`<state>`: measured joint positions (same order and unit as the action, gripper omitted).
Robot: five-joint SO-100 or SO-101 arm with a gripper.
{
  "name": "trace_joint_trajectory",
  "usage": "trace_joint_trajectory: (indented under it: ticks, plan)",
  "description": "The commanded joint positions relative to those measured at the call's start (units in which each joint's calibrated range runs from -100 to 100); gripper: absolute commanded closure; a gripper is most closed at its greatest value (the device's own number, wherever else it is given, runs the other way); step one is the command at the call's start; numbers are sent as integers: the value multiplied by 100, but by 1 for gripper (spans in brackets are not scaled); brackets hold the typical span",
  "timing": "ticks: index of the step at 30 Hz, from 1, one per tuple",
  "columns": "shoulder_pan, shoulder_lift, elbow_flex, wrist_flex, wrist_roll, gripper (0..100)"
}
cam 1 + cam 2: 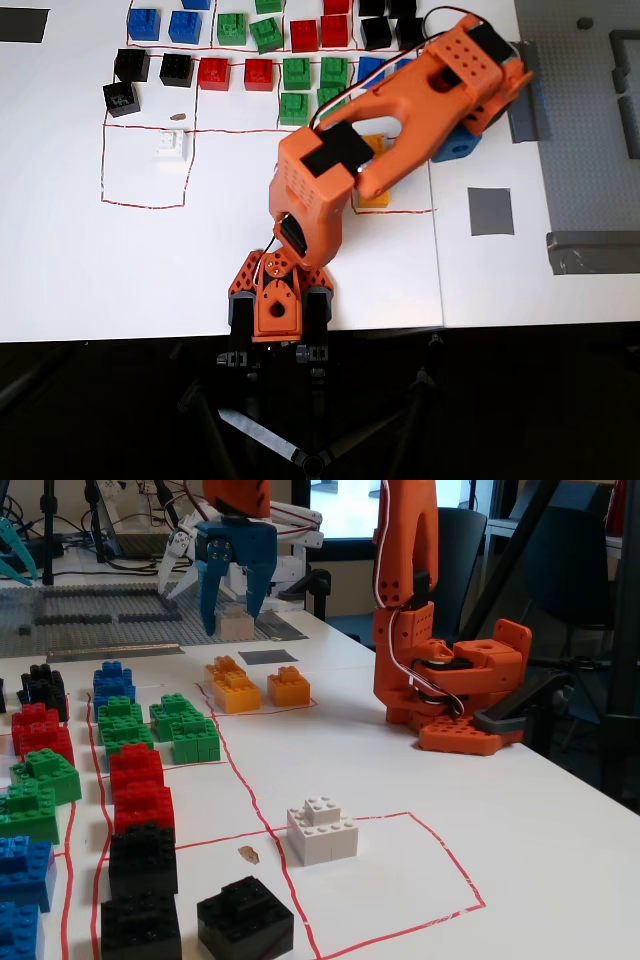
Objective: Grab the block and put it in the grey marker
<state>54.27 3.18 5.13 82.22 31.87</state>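
The white block (170, 146) sits alone inside a red-outlined box, also seen in the fixed view (322, 830). The grey marker (490, 211) is a flat square on the white table to the right, far from the block; in the fixed view (266, 657) it lies beyond the orange bricks. My blue gripper (232, 602) holds a small tan brick, low above the table near the marker. In the overhead view the orange arm (400, 130) covers most of it and only its blue body (458, 145) shows.
Rows of green, red, black and blue bricks (140, 770) fill the area left of the block. Three orange bricks (237, 690) lie in the neighbouring box. A grey studded baseplate (100, 610) and grey tape strips (590, 250) lie right.
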Motion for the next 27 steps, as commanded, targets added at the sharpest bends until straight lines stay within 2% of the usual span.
trace_joint_trajectory:
  ticks: [1, 16, 27]
  plan:
    - [547, -33, -853, -278, 244, 100]
    - [2102, 1789, -2769, -645, 928, 100]
    - [2152, 2351, -3077, -425, 840, 100]
